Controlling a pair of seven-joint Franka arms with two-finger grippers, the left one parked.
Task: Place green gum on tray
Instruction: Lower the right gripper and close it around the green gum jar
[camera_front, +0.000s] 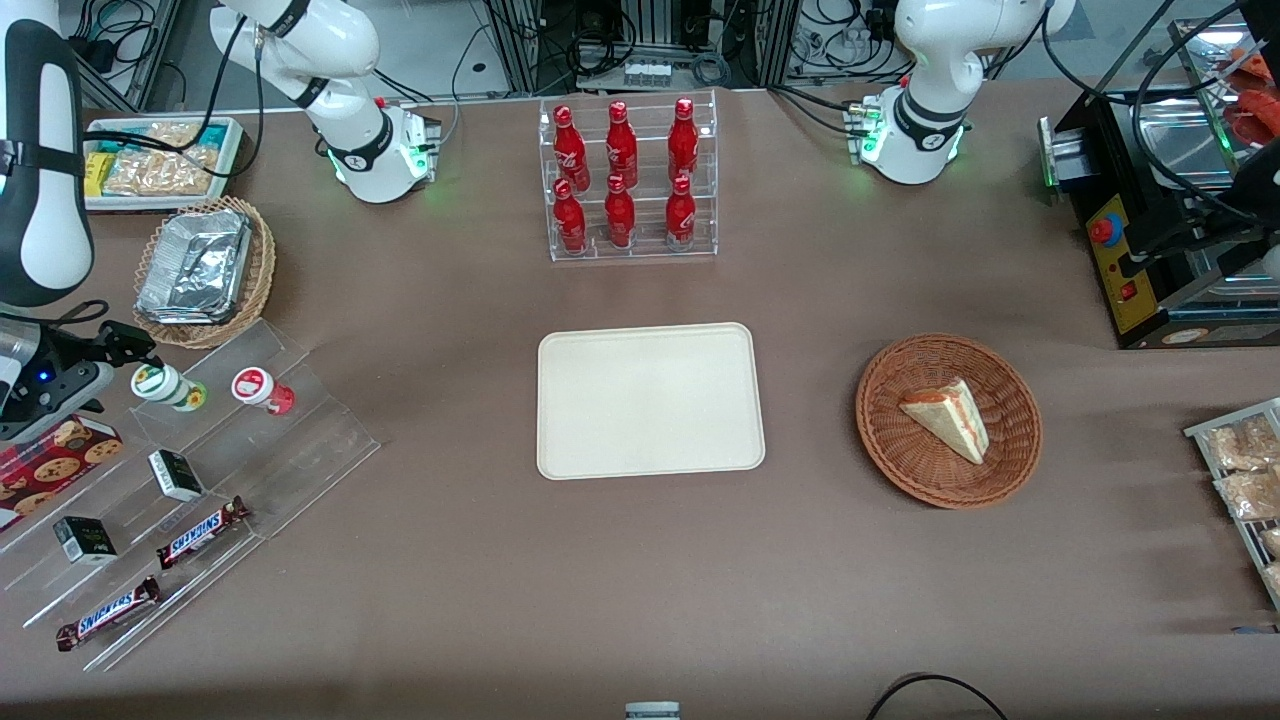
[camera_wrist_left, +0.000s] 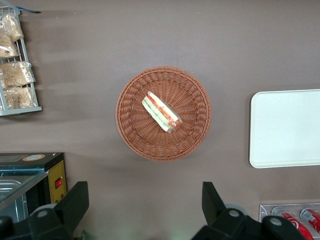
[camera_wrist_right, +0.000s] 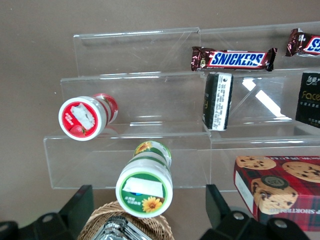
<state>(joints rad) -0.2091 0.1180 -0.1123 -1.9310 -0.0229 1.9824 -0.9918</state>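
The green gum (camera_front: 168, 386) lies on its side on the top step of a clear stepped stand (camera_front: 300, 440), at the working arm's end of the table. In the right wrist view its green-labelled lid (camera_wrist_right: 144, 187) faces the camera. My gripper (camera_front: 118, 352) is open. Its two fingers (camera_wrist_right: 76, 209) stand wide apart, still above and short of the gum's lid, with a gap and no touch. The cream tray (camera_front: 650, 400) lies bare at the table's middle and also shows in the left wrist view (camera_wrist_left: 287, 127).
A red-labelled gum bottle (camera_front: 262, 390) lies beside the green one. Snickers bars (camera_front: 200, 532), small black boxes (camera_front: 175, 474) and a cookie box (camera_front: 55, 458) are on the stand. A wicker basket of foil trays (camera_front: 205, 270), a cola rack (camera_front: 628, 180) and a sandwich basket (camera_front: 948, 420) stand around.
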